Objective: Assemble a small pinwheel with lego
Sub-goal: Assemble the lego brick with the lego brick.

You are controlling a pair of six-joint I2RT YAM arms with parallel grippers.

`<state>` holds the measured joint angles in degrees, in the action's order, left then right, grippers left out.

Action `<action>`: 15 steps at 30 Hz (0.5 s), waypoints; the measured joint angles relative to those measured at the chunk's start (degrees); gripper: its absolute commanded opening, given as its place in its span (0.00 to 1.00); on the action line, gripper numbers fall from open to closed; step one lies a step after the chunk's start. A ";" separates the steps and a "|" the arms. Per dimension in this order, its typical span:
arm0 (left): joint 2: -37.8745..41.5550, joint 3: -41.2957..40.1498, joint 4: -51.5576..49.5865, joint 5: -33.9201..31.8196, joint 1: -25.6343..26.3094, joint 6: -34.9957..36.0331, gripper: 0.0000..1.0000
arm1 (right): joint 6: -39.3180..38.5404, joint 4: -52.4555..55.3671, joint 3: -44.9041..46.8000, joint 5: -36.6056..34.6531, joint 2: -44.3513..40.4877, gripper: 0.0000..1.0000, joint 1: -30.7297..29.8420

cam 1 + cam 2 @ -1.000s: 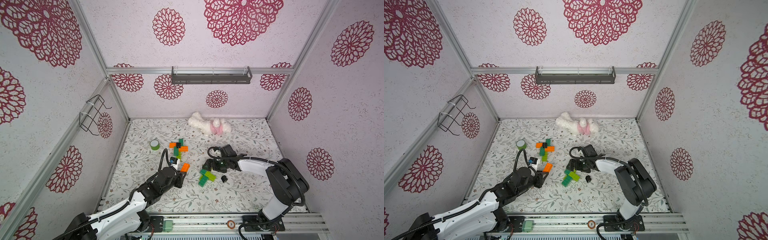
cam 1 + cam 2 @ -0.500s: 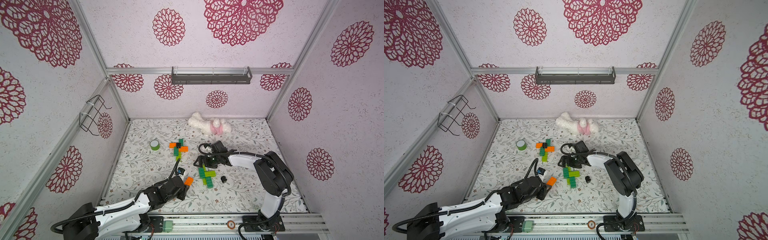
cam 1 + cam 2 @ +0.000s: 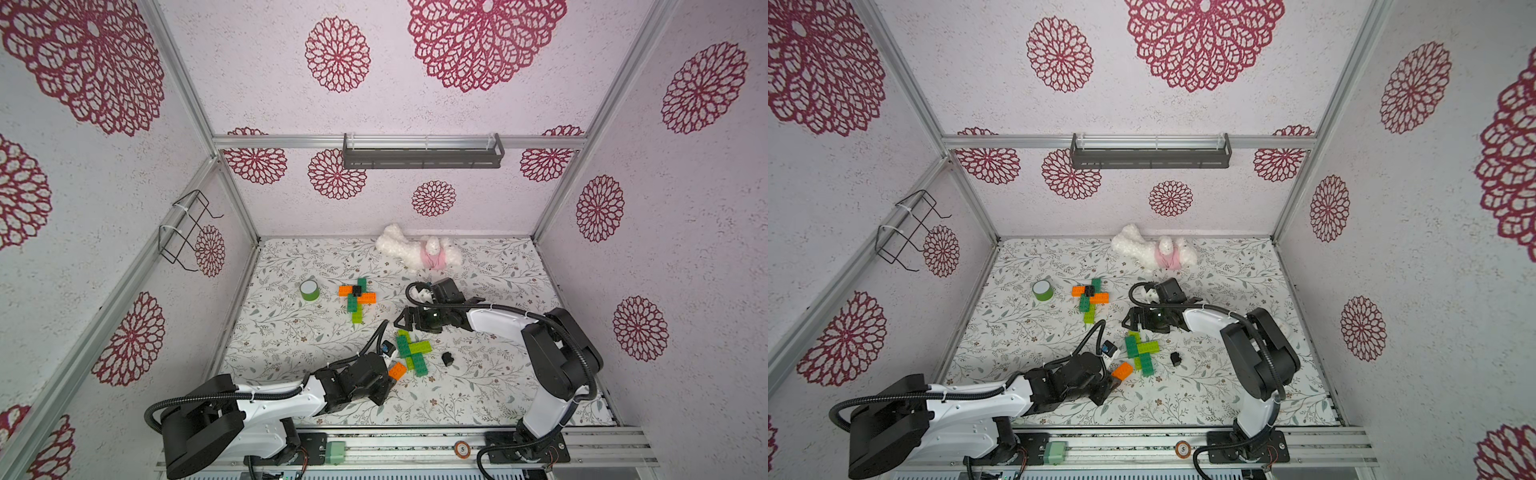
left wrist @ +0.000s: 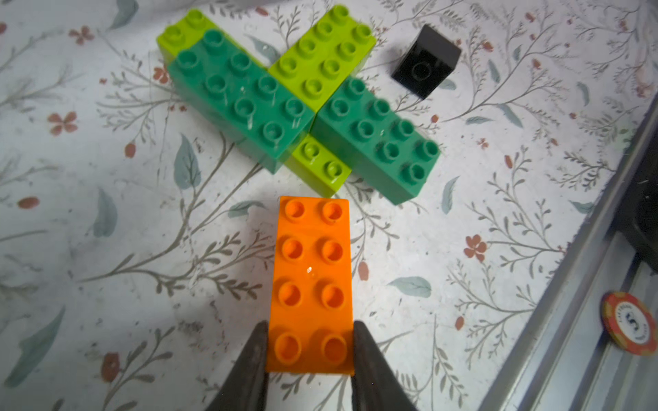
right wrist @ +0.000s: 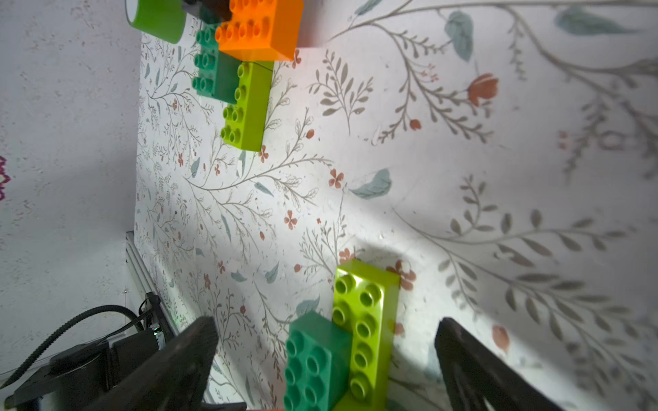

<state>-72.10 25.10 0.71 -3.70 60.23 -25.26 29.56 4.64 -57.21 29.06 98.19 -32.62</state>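
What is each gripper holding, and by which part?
Left gripper: orange studded rectangular plastic brick, pinched across its long sides at one end. Right gripper: open, holding nothing.

We are looking into a robotics lab cell: aluminium frame rails (image 3: 291,142) hold wall panels papered with red rosettes (image 3: 337,54), a floral sheet covers the tabletop (image 3: 291,332), and a left arm (image 3: 270,405) and a right arm (image 3: 498,322), trailing black corrugated cables (image 3: 187,400), are bolted to a slotted metal base rail (image 3: 602,440) along the front edge. A wire rack (image 3: 185,230) and a grey shelf (image 3: 422,151) hang on the walls.
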 measured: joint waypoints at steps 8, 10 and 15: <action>-1.20 1.36 1.36 1.11 -0.20 7.21 0.13 | -0.04 2.75 7.08 -0.83 -10.34 0.99 1.40; -2.27 2.14 1.53 1.66 -0.42 8.31 0.13 | -0.07 4.31 8.81 -1.01 -12.94 0.99 1.81; -4.92 3.26 1.84 2.38 -1.27 10.12 0.13 | -0.11 6.99 10.51 -1.51 -17.09 0.99 2.49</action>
<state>-77.01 28.36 2.55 -1.32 58.96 -15.14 29.45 11.64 -46.70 27.55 81.10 -30.13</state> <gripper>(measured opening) 0.349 0.989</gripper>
